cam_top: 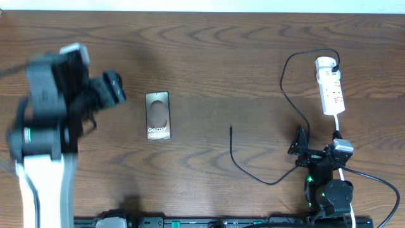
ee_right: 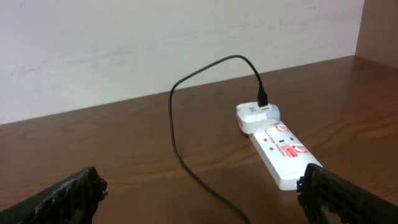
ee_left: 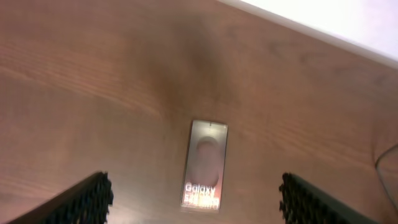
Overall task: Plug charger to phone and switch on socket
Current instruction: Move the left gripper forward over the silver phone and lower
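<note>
I read both as released and empty: left gripper [ee_left: 196, 193] left of the phone [cam_top: 157, 116], right gripper [ee_right: 200, 186] near the far-right socket [cam_top: 330, 85]. The charger [cam_top: 231, 130] tip lies free on the desk [cam_top: 209, 57]. The left arm [cam_top: 44, 126] is blurred overhead.

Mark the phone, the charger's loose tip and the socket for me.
phone [cam_top: 157, 113], overhead view, middle of its screen.
charger [cam_top: 231, 130], overhead view, free connector tip lying on the table.
socket [ee_right: 283, 155], right wrist view, top face of the white strip.
</note>
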### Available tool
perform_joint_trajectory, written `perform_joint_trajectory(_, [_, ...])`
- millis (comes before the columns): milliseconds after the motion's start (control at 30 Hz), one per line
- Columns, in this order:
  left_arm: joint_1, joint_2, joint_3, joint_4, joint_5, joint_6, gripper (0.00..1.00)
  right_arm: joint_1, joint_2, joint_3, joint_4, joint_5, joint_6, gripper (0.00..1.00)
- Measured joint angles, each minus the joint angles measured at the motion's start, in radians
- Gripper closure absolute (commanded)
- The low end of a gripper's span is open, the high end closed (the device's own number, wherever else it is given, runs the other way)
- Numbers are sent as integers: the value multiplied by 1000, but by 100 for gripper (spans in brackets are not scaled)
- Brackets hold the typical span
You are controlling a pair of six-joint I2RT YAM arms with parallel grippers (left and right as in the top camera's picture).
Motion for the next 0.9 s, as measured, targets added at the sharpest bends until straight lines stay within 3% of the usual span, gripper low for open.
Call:
perform_joint_trajectory(100, [0,160,116,-65,3,8,15,0,0,0,0,0,0,1])
perform_joint_trajectory(300, [0,362,132,-169,42,11,16,0,0,0,0,0,0,1])
perform_joint_trajectory(333, [0,392,132,-179,58,11,38,0,0,0,0,0,0,1])
perform_joint_trajectory(367, [0,414,132,-187,71,11,51,0,0,0,0,0,0,1])
perform_joint_trajectory(400, [0,444,132,-195,85,11,58,0,0,0,0,0,0,1])
perform_joint_trajectory(433, [0,469,132,-195,95,11,57,0,0,0,0,0,0,1])
perform_joint_trajectory(500, [0,521,132,-197,109,18,2,0,0,0,0,0,0,1])
perform_joint_trajectory(900, [-55,650,132,-204,103,31,2,0,0,0,0,0,0,1])
